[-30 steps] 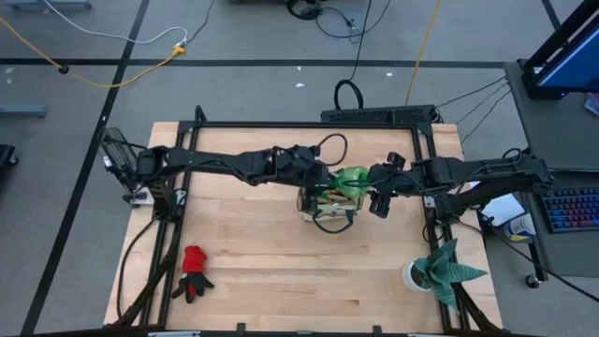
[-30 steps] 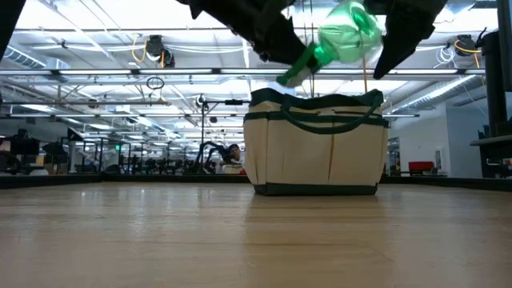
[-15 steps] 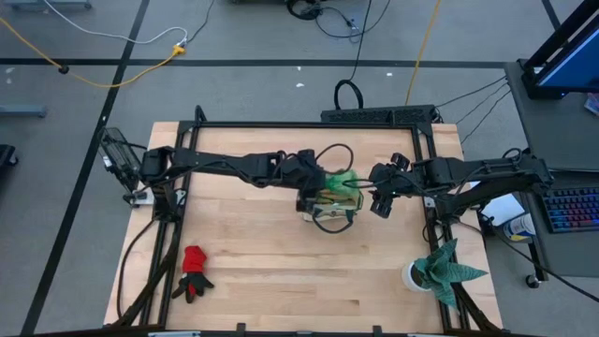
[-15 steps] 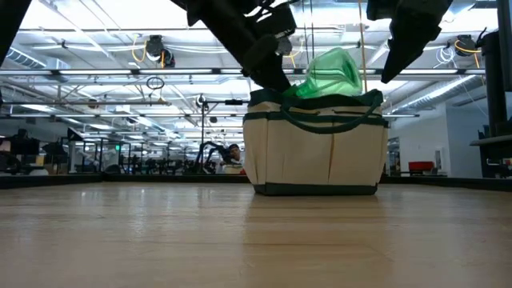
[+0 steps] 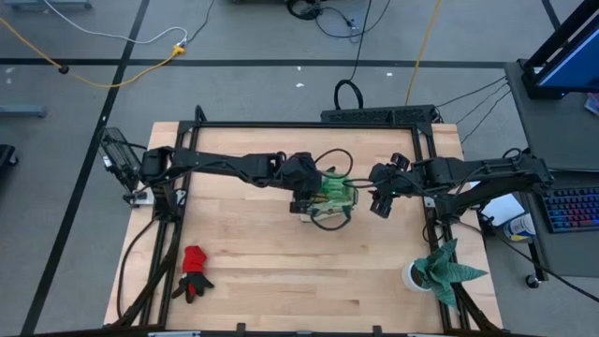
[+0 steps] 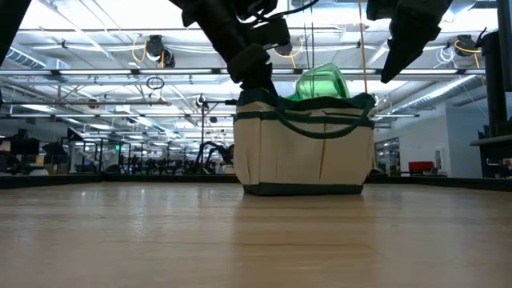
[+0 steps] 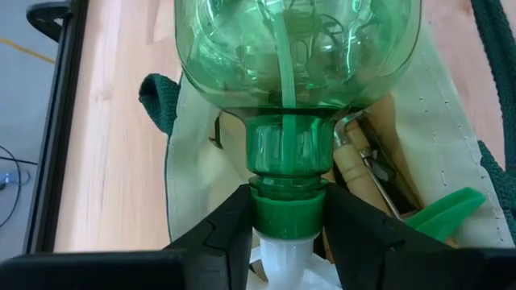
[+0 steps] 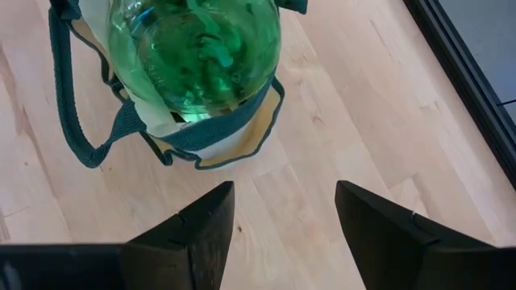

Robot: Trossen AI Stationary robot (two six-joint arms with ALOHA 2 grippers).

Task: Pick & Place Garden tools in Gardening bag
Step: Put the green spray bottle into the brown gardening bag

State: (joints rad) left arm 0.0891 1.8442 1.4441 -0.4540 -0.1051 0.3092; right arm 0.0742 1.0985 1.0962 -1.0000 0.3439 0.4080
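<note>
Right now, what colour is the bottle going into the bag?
See-through green spray bottle; the left wrist view shows it best.

Can't see the spray bottle's (image 7: 297, 72) base in my left wrist view, it runs off the frame. Bag (image 6: 302, 144) wall hides the bottle's lower part in the low view. Wooden-handled tools (image 7: 359, 165) mostly buried behind the bottle. From overhead, the bag's contents are too small to sort.

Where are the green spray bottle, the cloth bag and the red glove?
green spray bottle (image 7: 294, 48), left wrist view, clear green body.
gardening bag (image 6: 300, 156), low view, cream side panel.
red glove (image 5: 194, 261), high view, red palm.
</note>
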